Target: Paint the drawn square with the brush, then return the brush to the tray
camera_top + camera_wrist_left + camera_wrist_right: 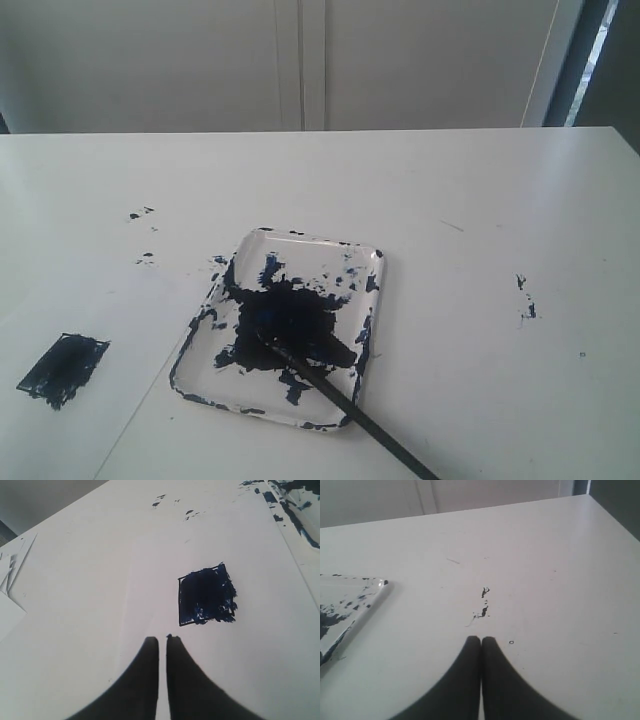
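Fingers point(145, 675) of your left gripper point(162, 639): dark, tapered, drawn together to a hairline slit, holding nothing. Right gripper point(481, 639): same pattern, tips pressed together, likewise empty.

Drawn square point(205, 595): on the white paper point(90, 590), just ahead of the left tips. It is filled blue-black, with ragged bristle strokes spilling past the outline on one side.

Brush point(335, 390): thin black stick, tip in the blot point(285, 325), handle jutting past the tray's near corner over the table point(470, 200).

Tray point(372, 262): shallow white plastic, rounded corners, glossy rim, splattered.

Step in hand, by my reading: both parts look done. Keep your arms clear of the jutting handle, since a nudge could lever it out. The paint is probably wet, so avoid dragging anything across the patch.
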Controlling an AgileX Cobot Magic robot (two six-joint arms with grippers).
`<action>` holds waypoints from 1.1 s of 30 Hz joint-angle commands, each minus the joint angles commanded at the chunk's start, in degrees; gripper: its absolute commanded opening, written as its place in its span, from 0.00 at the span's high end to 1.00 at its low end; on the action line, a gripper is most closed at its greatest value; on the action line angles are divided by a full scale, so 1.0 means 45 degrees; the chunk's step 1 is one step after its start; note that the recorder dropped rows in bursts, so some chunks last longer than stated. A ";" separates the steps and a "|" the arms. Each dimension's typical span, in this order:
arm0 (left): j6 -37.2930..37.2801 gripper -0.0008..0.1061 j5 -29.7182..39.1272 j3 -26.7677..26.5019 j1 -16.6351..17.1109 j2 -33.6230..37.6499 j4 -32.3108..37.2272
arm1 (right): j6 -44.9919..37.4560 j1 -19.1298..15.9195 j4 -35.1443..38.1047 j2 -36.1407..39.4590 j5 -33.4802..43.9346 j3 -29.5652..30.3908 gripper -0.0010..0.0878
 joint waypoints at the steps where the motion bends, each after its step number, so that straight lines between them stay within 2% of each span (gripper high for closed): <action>1: 0.0000 0.87 0.0027 0.0000 0.0000 0.0000 0.0000 | 0.0000 0.0000 0.0000 0.0000 0.0000 0.0000 0.99; 3: 0.0000 0.87 -0.0005 0.0000 0.0114 0.0000 0.0000 | 0.0000 0.0000 0.0000 0.0000 -0.0025 0.0000 0.99; 6: 0.0000 0.87 -0.0098 0.0000 0.0857 0.0000 0.0000 | 0.0000 0.0000 0.0000 -0.0376 -0.0025 0.0000 0.99; 7: 0.0000 0.87 -0.0098 0.0000 0.1490 0.0000 0.0000 | 0.0000 0.0000 0.0000 -0.0544 -0.0025 0.0000 0.99; 9: 0.0000 0.87 -0.0098 0.0000 0.2188 0.0000 0.0000 | 0.0000 0.0000 0.0000 -0.0544 -0.0025 0.0000 0.99; 23: -0.0151 0.87 -0.0175 0.0000 0.2253 0.0000 0.0000 | 0.0098 0.0000 0.0000 -0.0544 0.0049 0.0000 0.99; 28: -0.2574 0.87 -0.0588 0.0000 0.2253 0.0000 -0.0467 | 0.0098 0.0000 0.0000 -0.0544 0.0049 0.0000 0.99; 31: -0.2406 0.87 -0.0509 0.0000 0.2253 0.0000 -0.0467 | 0.0098 0.0000 0.0000 -0.0544 0.0049 0.0000 0.99; 33: -0.2904 0.87 -0.0450 0.0000 0.2253 0.0000 -0.0467 | 0.0098 0.0000 0.0000 -0.0544 0.0049 0.0000 0.99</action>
